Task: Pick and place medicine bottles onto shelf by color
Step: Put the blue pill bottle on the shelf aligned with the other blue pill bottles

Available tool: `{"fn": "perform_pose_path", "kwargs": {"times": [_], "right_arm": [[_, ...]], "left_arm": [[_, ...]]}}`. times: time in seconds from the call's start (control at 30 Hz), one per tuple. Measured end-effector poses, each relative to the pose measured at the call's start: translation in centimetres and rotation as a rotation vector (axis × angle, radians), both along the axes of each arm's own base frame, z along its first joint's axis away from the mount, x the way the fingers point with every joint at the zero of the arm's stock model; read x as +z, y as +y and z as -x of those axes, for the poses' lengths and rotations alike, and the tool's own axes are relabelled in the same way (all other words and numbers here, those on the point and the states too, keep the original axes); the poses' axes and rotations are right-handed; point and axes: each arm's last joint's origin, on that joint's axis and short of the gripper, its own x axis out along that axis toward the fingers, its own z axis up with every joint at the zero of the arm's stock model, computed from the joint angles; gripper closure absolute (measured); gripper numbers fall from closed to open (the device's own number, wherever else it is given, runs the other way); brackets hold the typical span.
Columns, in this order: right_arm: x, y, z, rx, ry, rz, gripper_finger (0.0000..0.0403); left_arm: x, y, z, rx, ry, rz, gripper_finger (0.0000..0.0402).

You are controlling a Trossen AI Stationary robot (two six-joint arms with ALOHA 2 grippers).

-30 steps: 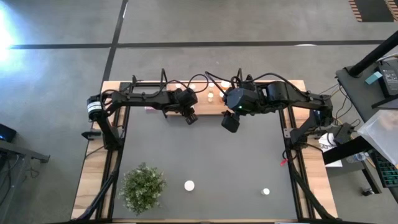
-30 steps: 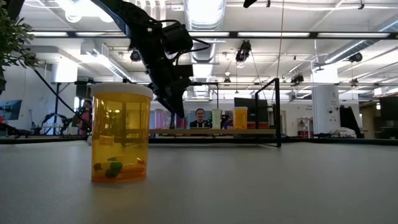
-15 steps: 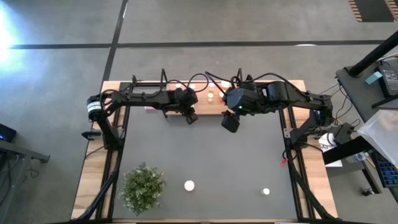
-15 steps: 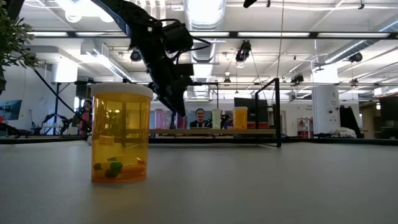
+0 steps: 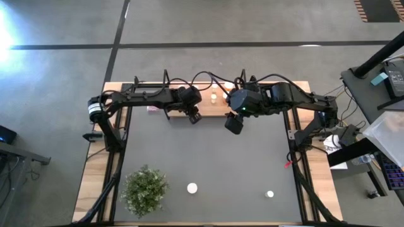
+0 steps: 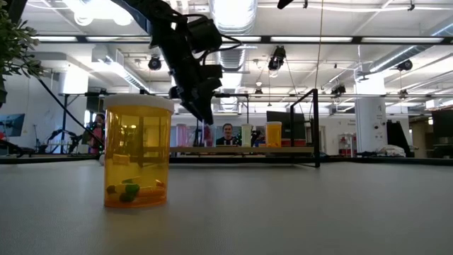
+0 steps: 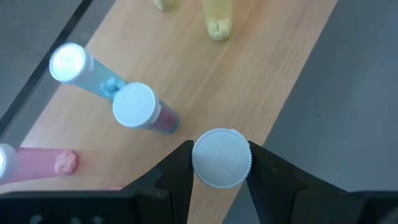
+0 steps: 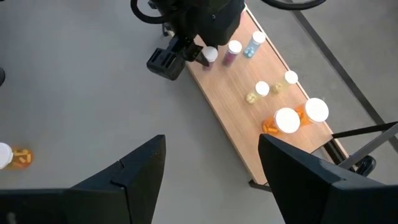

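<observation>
My left gripper (image 5: pixel 193 116) is at the near edge of the light wooden shelf (image 5: pixel 211 108), shut on a white-capped medicine bottle (image 7: pixel 221 157) whose body is hidden under its cap. Blue (image 7: pixel 87 74), red-pink (image 7: pixel 146 112), pink (image 7: pixel 37 163) and yellow (image 7: pixel 217 18) bottles stand on the shelf board below it. My right gripper (image 5: pixel 233 123) hangs open and empty above the mat, in front of the shelf's right end. An orange bottle (image 6: pixel 138 152) stands upright on the mat near the front edge. My left gripper pinches the bottle just under its white cap (image 7: pixel 221 157), one finger (image 7: pixel 177 171) on each side. The fingers point down from above. The bottle stays upright, cap up, over the shelf's near edge; its lower end is hidden.
A green potted plant (image 5: pixel 145 189) stands at the near left. Two bottles (image 5: pixel 191 187) (image 5: pixel 269 194) stand on the mat near the front edge. Orange bottles (image 8: pixel 298 115) stand at the shelf's right end. Black wire frames (image 6: pixel 311 127) close the shelf's ends.
My left gripper has risen a little and drawn slightly toward the shelf, still shut on the bottle.
</observation>
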Motion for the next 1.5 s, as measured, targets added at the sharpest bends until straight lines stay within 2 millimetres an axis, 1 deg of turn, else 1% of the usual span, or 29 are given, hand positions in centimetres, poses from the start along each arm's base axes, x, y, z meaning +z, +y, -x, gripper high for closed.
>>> {"fn": "perform_pose_path", "kwargs": {"times": [0.2, 0.3, 1.5], "right_arm": [[0.00, 0.00, 0.00, 0.000, 0.000, 0.000, 0.0156], [0.00, 0.00, 0.00, 0.000, 0.000, 0.000, 0.0156], [-0.03, 0.01, 0.03, -0.018, -0.004, -0.016, 0.0156]], "left_arm": [[-0.68, -0.09, 0.28, 0.001, 0.022, 0.007, 0.0280], [-0.82, -0.05, 0.19, 0.002, 0.005, -0.002, 0.0280], [-1.05, 0.05, 0.27, 0.024, 0.014, -0.026, 0.0281]]}}
